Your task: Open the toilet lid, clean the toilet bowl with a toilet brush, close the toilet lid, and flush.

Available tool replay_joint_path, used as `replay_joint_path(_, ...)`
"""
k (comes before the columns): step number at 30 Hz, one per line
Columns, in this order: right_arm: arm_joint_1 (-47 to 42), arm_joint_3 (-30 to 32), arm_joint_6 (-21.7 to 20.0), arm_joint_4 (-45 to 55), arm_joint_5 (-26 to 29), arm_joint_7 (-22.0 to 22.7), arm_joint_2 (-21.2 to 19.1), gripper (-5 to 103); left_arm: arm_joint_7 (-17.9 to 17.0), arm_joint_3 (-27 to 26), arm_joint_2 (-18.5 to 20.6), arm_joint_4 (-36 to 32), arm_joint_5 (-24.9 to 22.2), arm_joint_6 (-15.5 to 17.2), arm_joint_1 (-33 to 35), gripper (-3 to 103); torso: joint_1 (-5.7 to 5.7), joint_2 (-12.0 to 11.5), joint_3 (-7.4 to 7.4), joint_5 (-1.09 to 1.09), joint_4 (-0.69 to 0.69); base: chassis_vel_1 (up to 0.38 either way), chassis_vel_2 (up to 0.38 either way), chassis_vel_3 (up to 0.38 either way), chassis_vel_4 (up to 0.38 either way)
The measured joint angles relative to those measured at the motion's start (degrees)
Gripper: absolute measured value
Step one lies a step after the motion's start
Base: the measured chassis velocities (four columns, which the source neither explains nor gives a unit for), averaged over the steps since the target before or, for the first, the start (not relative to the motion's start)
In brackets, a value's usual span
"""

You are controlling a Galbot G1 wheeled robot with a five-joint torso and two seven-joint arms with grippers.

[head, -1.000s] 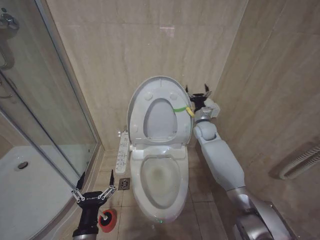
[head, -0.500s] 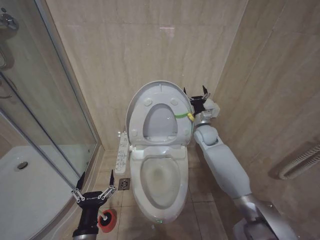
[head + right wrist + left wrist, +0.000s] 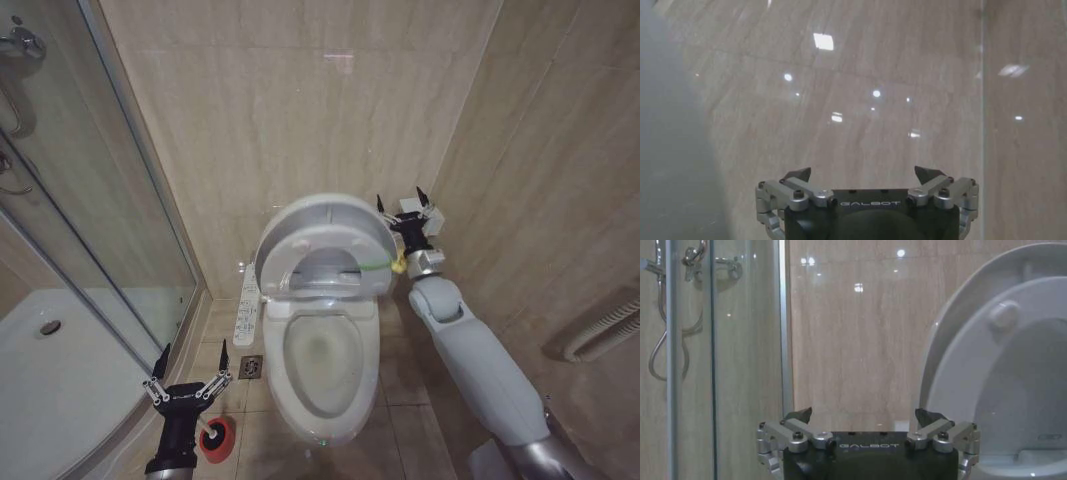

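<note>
The toilet lid (image 3: pixel 325 225) leans forward, about halfway down over the toilet bowl (image 3: pixel 320 350), with the seat under it. Its yellow-green band (image 3: pixel 385 264) hangs at its right edge. My right gripper (image 3: pixel 401 207) is open just behind that edge, close to the band; in the right wrist view the right gripper (image 3: pixel 867 175) faces the wall tiles with the lid (image 3: pixel 667 150) beside it. My left gripper (image 3: pixel 188 372) is open low on the left, above the red holder cup (image 3: pixel 215 438). The toilet brush is hidden behind my left wrist. The left gripper (image 3: pixel 867 416) points at the back wall.
A white button panel (image 3: pixel 245 305) runs along the bowl's left side, with a floor drain (image 3: pixel 250 367) beside it. The glass shower enclosure (image 3: pixel 100 230) closes off the left. Tiled walls stand close behind and on the right, where a ribbed hose (image 3: pixel 600 325) lies.
The lid has swung forward from upright against the wall to roughly halfway down. My right gripper followed behind its right edge. The left arm has not moved.
</note>
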Motion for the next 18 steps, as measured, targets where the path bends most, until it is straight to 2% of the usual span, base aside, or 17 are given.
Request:
replay_joint_path(11,-11.74,2.62,1.86,8.59,-0.05,0.24,-2.32,100,0.01,0.01,0.00,0.00,0.00,0.00,0.00,100,0.00,-0.01,0.00,-0.01,-0.02,0.000,0.000,0.000,0.000)
replay_joint_path(18,-14.50,2.80,3.19,10.12,-0.07,-1.50,-4.73,100,0.00,0.01,0.00,0.00,0.00,0.00,0.00,100,0.00,-0.01,0.00,-0.01,-0.01,0.000,0.000,0.000,0.000)
